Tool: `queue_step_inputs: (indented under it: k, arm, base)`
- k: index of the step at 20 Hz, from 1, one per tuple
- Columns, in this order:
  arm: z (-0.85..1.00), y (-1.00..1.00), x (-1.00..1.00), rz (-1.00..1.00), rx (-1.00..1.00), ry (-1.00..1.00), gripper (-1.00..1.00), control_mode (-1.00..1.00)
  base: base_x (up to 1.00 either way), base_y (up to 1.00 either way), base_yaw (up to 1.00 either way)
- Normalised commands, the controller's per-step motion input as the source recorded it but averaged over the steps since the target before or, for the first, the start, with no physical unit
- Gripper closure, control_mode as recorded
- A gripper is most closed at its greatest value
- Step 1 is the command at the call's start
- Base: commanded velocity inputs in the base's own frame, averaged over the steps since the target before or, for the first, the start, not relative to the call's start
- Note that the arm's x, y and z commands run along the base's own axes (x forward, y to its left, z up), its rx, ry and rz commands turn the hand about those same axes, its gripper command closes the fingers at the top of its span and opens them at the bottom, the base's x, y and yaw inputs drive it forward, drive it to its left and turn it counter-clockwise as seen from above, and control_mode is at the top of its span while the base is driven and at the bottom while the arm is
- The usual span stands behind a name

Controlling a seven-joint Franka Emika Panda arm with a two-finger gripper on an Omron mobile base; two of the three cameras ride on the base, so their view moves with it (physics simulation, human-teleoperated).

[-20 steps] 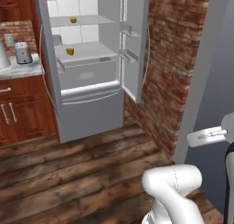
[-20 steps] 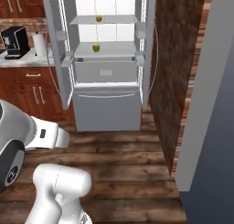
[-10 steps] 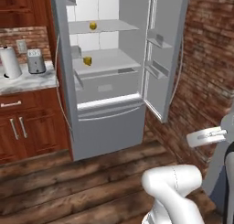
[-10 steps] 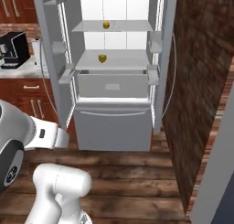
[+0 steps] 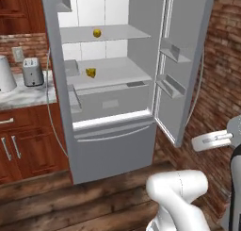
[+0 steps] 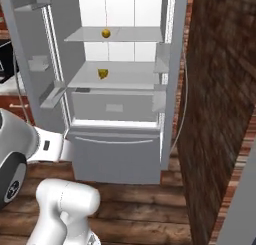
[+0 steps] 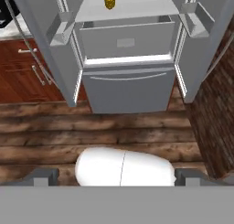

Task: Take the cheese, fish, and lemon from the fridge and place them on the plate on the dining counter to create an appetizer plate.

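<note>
The fridge [image 5: 113, 140] [image 6: 115, 154] [image 7: 128, 88] stands with both doors wide open, showing its white inside. On its upper glass shelf rests the round yellow lemon [image 5: 97, 33] [image 6: 106, 33]. One shelf below sits the yellow-orange cheese [image 5: 91, 72] [image 6: 103, 73] [image 7: 109, 2]. The fish is hidden, and the plate and the dining counter are out of view. My gripper [image 7: 117, 176] is open and empty, well short of the fridge and above the wooden floor, with its fingertips [image 7: 43, 175] far apart.
Left of the fridge a marble wall counter carries a toaster [image 5: 32, 70] over red-brown cabinets [image 5: 23, 140]. A black coffee machine [image 6: 5, 64] shows at the left edge. A brick wall [image 5: 221, 84] [image 6: 220, 114] closes the right side. Door bins [image 5: 169, 86] jut from the open right door.
The whole picture has shifted: the base has driven closer, so the fridge looks larger and more centred. Lemon and cheese lie where they were. The gripper stays open.
</note>
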Motion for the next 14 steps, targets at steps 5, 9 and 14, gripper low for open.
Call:
queue_step_inputs:
  k: [5, 9, 14]
  arm:
    - [0.00, 0.00, 0.00, 0.00, 0.00, 0.00, -1.00, 1.00]
    - [0.00, 0.00, 0.00, 0.00, 0.00, 0.00, -1.00, 1.00]
    - [0.00, 0.00, 0.00, 0.00, 0.00, 0.00, -1.00, 1.00]
  base:
    - [0.70, -0.17, 0.05]
    - [0.96, 0.12, 0.01]
    - [1.00, 0.09, 0.00]
